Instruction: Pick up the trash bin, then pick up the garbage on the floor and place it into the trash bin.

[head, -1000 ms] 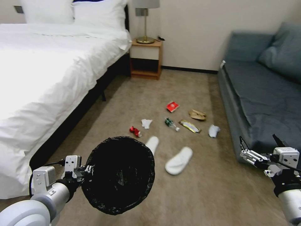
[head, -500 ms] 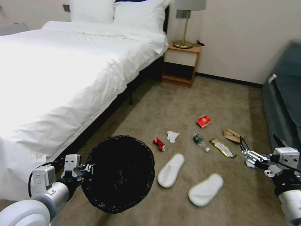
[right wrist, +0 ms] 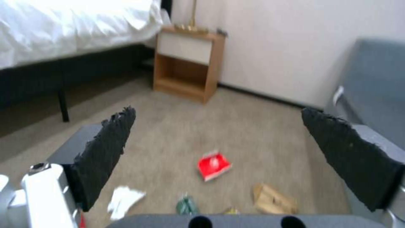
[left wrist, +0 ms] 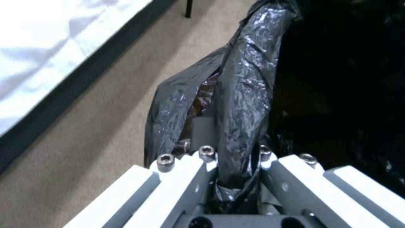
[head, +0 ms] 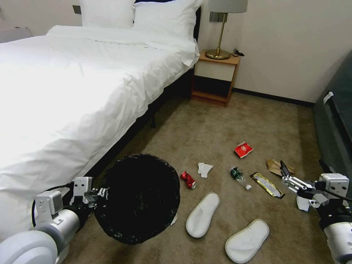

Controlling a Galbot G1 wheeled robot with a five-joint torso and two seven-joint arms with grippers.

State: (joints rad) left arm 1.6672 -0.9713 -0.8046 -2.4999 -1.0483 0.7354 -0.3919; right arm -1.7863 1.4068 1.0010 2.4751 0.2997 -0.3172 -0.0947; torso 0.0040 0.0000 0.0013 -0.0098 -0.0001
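Observation:
My left gripper is shut on the rim of the trash bin, holding it off the floor at the lower left with its mouth tipped toward me. The left wrist view shows the black bag pinched in that gripper. My right gripper hangs open and holds nothing at the lower right; between its fingers lie a red packet and a tissue. Garbage on the carpet: red can, tissue, bottle, gold wrapper, red packet, brown bag, two slippers.
A white bed fills the left side, its dark base close to the bin. A wooden nightstand with a lamp stands by the far wall. A blue-grey sofa borders the right. Another white tissue lies under my right gripper.
The whole view has swung left and drawn closer, so the camera moved. The bed now takes more of the picture and the sofa less. Both grippers keep their pose; the bin stays held.

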